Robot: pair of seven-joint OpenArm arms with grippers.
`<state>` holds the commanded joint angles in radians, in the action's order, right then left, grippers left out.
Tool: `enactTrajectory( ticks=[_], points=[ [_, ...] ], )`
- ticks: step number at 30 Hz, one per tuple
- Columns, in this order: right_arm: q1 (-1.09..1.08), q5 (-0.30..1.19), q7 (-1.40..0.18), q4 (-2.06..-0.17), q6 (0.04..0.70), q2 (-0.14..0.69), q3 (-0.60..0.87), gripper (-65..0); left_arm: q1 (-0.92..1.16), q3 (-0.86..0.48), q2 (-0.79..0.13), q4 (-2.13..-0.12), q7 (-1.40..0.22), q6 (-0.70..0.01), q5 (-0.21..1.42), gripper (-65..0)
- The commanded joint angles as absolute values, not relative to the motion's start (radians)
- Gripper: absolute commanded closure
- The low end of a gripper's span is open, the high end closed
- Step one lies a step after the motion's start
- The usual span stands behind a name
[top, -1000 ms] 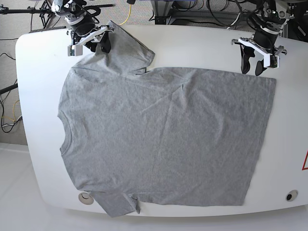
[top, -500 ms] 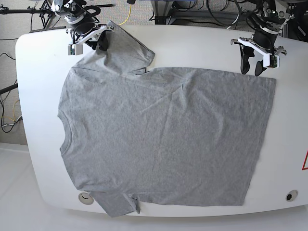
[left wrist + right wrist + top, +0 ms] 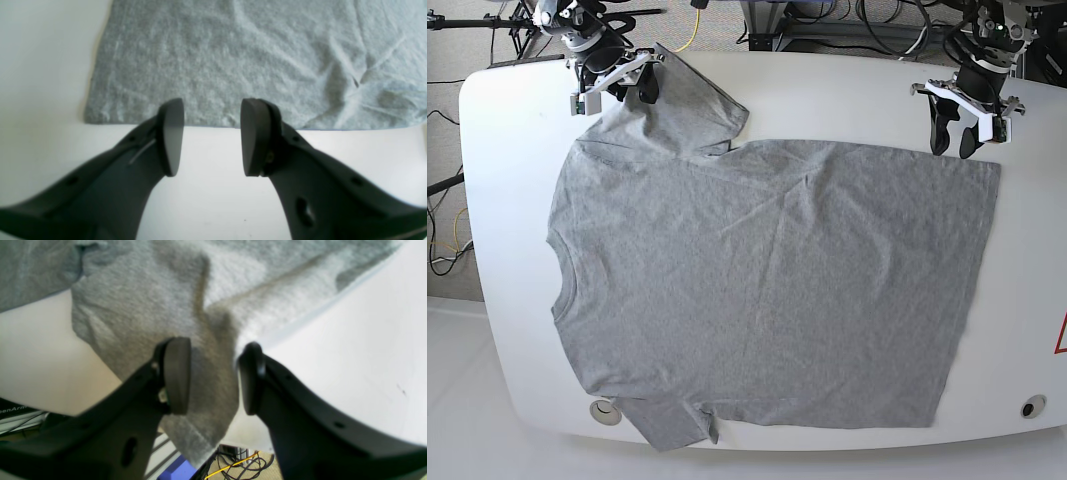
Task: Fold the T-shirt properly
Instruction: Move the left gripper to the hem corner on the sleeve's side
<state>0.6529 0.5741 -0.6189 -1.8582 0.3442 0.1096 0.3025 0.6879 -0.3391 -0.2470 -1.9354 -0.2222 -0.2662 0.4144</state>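
Your shirt (image 3: 767, 280) lies flat, ready for folding. Both grippers gape empty: the right gripper (image 3: 213, 376) straddles its sleeve, the left gripper (image 3: 211, 136) waits beside its side edge.

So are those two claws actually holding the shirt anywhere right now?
No. Both are open: the left gripper hovers at the T-shirt's side edge, the right gripper straddles a sleeve without pinching it.

A plain heather-grey T-shirt (image 3: 767, 285) is seen on a white table (image 3: 507, 200); black fingers (image 3: 171, 133) are carried by both grippers beside the T-shirt.
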Motion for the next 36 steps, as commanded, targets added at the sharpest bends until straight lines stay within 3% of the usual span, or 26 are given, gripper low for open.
enactTrajectory(
  ticks=[11, 13, 15, 17, 21, 25, 27, 29, 36],
  points=[
    [0.645, 0.563, -0.613, -1.859, 0.341, 0.107, 0.302, -13.3, 0.633, -0.338, -0.247, -1.891, -0.241, -0.265, 0.441, -28.0],
    [0.645, 0.564, -0.614, -1.858, 0.342, 0.106, 0.304, -15.1, 0.612, -0.347, -0.248, -1.865, -0.267, -0.265, 0.470, -30.8],
    [0.647, 0.561, -0.620, -1.858, 0.344, 0.107, 0.305, -22.6, 0.538, -0.434, -0.255, -1.772, -0.349, -0.267, 0.585, -39.5],
    [0.647, 0.560, -0.619, -1.860, 0.344, 0.108, 0.305, -24.1, 0.527, -0.447, -0.255, -1.752, -0.361, -0.269, 0.601, -39.9],
    [0.645, 0.557, -0.617, -1.863, 0.343, 0.108, 0.305, -24.0, 0.522, -0.462, -0.254, -1.741, -0.362, -0.272, 0.603, -39.2],
    [0.643, 0.558, -0.618, -1.865, 0.338, 0.108, 0.303, -19.7, 0.537, -0.475, -0.252, -1.757, -0.338, -0.273, 0.584, -35.0],
    [0.643, 0.553, -0.623, -1.862, 0.341, 0.105, 0.298, -10.8, 0.557, -0.495, -0.250, -1.771, -0.319, -0.271, 0.590, -30.3],
    [0.642, 0.553, -0.625, -1.862, 0.343, 0.105, 0.298, -7.6, 0.560, -0.498, -0.251, -1.770, -0.317, -0.271, 0.590, -28.6],
    [0.642, 0.550, -0.628, -1.862, 0.343, 0.104, 0.300, -7.7, 0.567, -0.492, -0.253, -1.758, -0.320, -0.273, 0.584, -30.0]
  ],
)
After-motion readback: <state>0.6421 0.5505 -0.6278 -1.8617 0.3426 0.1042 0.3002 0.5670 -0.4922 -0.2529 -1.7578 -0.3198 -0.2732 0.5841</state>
